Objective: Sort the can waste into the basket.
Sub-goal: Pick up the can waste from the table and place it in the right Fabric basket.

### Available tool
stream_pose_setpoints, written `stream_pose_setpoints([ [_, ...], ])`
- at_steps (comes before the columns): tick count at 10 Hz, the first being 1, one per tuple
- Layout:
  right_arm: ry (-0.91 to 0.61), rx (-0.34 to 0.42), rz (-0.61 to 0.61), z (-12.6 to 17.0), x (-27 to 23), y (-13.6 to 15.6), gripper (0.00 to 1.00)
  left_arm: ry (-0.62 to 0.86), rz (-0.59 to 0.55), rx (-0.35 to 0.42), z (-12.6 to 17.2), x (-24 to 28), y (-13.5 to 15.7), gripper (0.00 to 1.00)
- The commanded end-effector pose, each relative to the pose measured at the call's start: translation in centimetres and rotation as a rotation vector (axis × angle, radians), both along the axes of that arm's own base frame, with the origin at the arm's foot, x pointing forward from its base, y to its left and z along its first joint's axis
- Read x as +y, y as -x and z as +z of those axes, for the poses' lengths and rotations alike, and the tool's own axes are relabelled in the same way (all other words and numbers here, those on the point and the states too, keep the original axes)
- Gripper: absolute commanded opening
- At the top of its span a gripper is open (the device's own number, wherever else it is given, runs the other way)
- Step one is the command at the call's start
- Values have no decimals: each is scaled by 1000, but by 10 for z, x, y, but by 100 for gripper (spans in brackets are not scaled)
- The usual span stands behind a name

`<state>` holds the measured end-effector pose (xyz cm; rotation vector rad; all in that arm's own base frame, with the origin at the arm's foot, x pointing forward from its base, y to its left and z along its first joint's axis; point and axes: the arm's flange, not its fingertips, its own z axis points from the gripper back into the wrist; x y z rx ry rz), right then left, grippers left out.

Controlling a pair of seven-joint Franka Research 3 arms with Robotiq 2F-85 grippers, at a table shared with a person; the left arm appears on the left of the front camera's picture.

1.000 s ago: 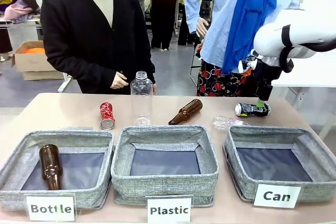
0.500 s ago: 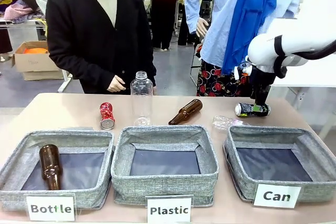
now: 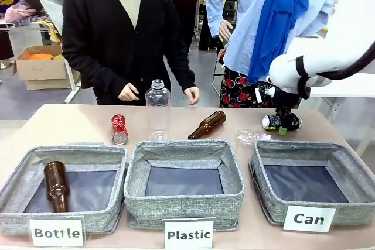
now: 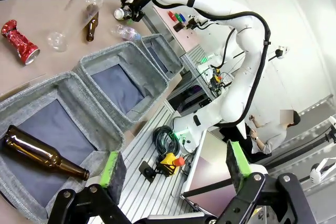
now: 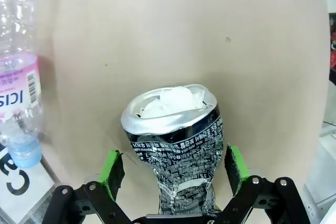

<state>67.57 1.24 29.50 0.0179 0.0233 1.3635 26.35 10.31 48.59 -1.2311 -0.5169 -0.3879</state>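
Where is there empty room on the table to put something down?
The barest patch is the table's far left corner, between the red can and the edge, behind the Bottle bin. The Can basket is empty too. The right side is crowded: the right gripper straddles the black can beside a crushed plastic bottle.

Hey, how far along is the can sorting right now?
Done: nothing yet; no can lies in the grey woven fabric basket labelled Can. In hand: the right gripper, jaws open, straddles the crushed black metal can with silver print behind that basket, not yet clamped. Left: grip it and drop it in, then fetch the red crushed metal can lying behind the Bottle bin.
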Motion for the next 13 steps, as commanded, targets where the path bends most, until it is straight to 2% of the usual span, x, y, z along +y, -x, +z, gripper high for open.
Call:
stream_pose_setpoints([
  [1, -8, -36, 35, 8, -5, -6, 100, 9, -11, -13, 0, 2, 3, 100],
  [2, -9, -23, 35, 7, -5, -4, 100, 9, -11, -13, 0, 2, 3, 100],
  [3, -4, -33, 32, 7, -6, -4, 46, 9, -11, -13, 0, 2, 3, 100],
  [4, -5, -22, 34, 8, -5, -5, 40, 9, -11, -13, 0, 2, 3, 100],
  [5, 1, -20, 29, 9, -5, -5, 0, 9, -11, -13, 0, 2, 3, 100],
  [7, 0, -17, 26, 10, -6, -4, 0, 9, -11, -13, 0, 2, 3, 100],
  [8, 1, -15, 26, 10, -6, -4, 14, 9, -11, -13, 0, 2, 3, 100],
  [9, 3, -12, 25, 10, -7, -4, 4, 9, -11, -13, 0, 2, 3, 100],
  [10, 4, -14, 27, 11, -7, -4, 0, 9, -11, -13, 0, 2, 3, 100],
  [12, 20, -22, 10, 19, -7, -1, 0, 9, -11, -13, 0, 2, 3, 100],
  [13, 18, -29, -6, 34, -8, 7, 0, 9, -11, -13, 0, 2, 3, 100],
])
